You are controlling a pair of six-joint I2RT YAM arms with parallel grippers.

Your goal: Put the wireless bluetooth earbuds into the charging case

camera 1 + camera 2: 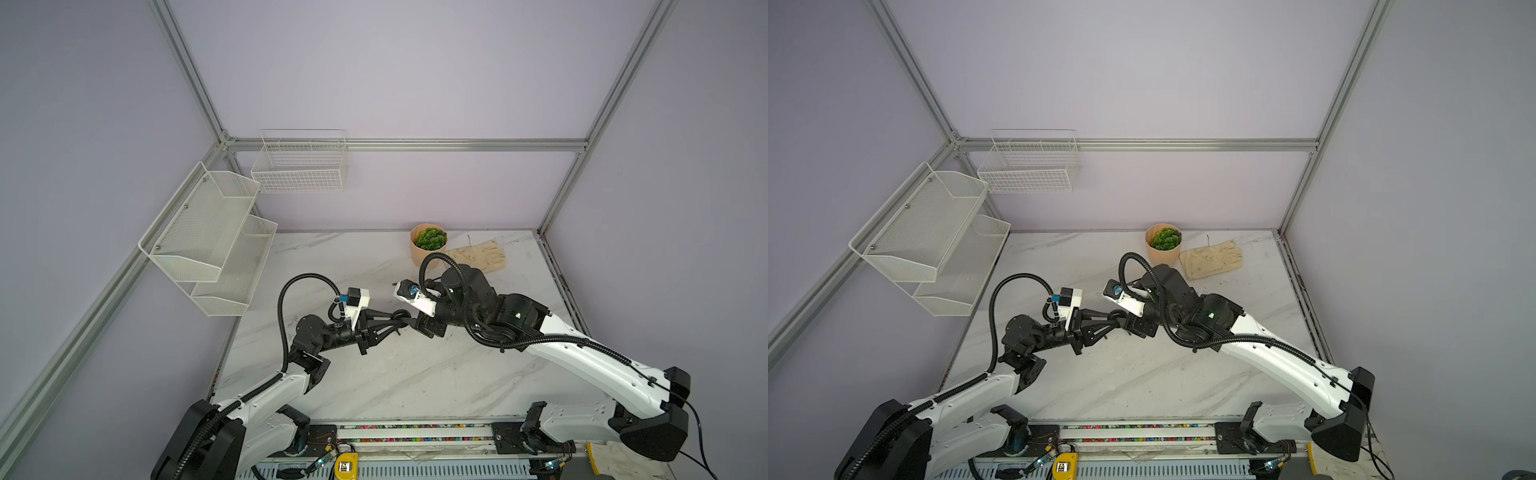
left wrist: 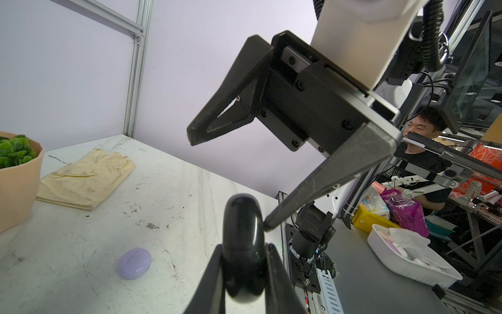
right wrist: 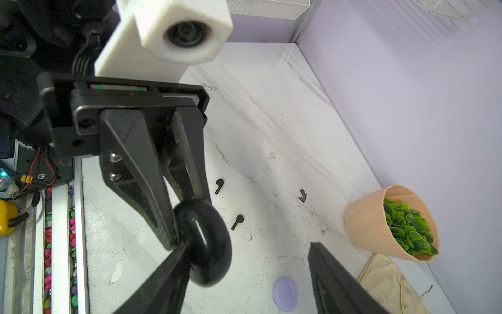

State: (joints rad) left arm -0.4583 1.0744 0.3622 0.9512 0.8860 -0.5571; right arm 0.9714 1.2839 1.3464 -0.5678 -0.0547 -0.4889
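Two black earbuds [image 3: 237,221] lie loose on the desk [image 3: 271,108] near its middle, a little apart. We see the left fingers [image 3: 135,168] shut tight on the black case [image 3: 206,242], up off the desk. The right fingers [image 2: 339,168] stand wide open, one tip touching the case. A shut lilac case [image 3: 285,293] lies toward three o'clock of the earbuds; the plant pot [image 1: 422,257] sits at twelve o'clock.

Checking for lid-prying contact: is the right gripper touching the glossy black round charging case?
Touching. The left wrist view shows one fingertip of the right gripper pressed against the glossy black round charging case, no gap.
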